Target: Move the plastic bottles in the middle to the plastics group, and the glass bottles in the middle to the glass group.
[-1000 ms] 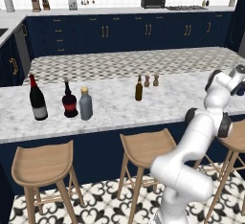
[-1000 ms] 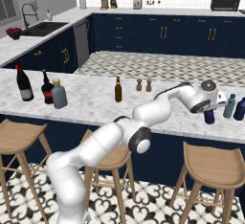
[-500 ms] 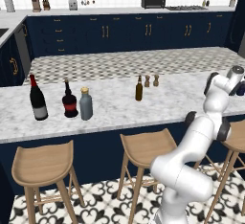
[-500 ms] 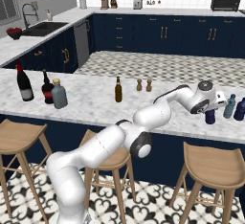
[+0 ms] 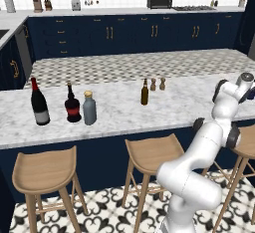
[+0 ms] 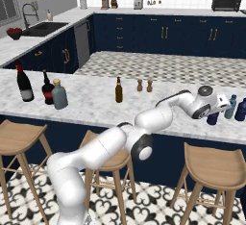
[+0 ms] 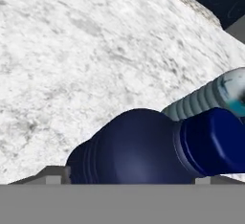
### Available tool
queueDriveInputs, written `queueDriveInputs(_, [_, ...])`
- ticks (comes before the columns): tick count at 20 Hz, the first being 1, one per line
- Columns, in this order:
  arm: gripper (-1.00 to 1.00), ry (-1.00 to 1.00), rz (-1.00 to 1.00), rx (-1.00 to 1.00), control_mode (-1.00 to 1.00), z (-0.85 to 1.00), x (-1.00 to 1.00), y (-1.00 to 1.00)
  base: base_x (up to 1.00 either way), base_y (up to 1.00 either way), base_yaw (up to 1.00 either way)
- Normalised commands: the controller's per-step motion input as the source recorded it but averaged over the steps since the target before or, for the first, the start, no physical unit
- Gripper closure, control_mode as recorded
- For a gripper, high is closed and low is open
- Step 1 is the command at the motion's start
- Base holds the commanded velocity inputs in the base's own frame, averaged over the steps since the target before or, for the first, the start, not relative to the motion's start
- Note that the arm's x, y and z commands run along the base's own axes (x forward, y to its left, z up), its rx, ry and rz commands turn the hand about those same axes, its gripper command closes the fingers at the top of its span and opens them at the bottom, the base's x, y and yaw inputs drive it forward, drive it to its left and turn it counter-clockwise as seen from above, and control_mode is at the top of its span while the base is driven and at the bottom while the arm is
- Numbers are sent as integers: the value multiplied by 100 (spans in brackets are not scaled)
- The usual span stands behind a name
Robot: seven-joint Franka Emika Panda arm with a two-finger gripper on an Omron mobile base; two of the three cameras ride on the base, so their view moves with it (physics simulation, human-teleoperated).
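The small dark navy-blue bottle (image 6: 213, 118) stands on the marble counter (image 6: 96, 108) at the right end, beside the paler grey-blue bottle (image 6: 229, 107) and another dark blue bottle (image 6: 240, 109). My gripper (image 6: 220, 108) hovers just above it, rolled sideways, fingers wide apart. In the hand view the navy bottle (image 7: 139, 146) looms close with the pale bottle (image 7: 201, 98) behind. The amber-brown bottle (image 5: 144, 93) stands mid-counter. The grey bottle with tan cap (image 5: 89, 108) stands beside the squat dark bottle (image 5: 72, 105) and the tall wine bottle (image 5: 39, 102) at the left.
Two small shakers (image 5: 157, 83) stand just behind the amber bottle. Wooden stools (image 6: 211, 166) line the counter's near side. The blue bottles sit close to the counter's front right edge.
My hand has shifted slightly to the right over the blue bottles. The navy bottle has stayed almost where it was; the other bottles have not moved.
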Motion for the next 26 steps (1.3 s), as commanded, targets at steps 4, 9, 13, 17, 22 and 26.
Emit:
queueDriveInputs(4, [-100,22,0,18,-100,32,-5,-2,0,0,0])
queueDriveInputs(9, [-100,33,-6,24,-100,48,-13,7,0,0,0])
queueDriveInputs(13, [-100,22,-9,20,-100,35,-23,7,0,0,0])
queueDriveInputs(17, [-100,5,-10,8,-100,44,-8,3,0,0,0])
queueDriveInputs(22, [-100,7,-14,9,-100,50,-33,7,0,0,0])
queueDriveInputs(26, [-100,9,-13,10,-100,28,-58,37,0,0,0])
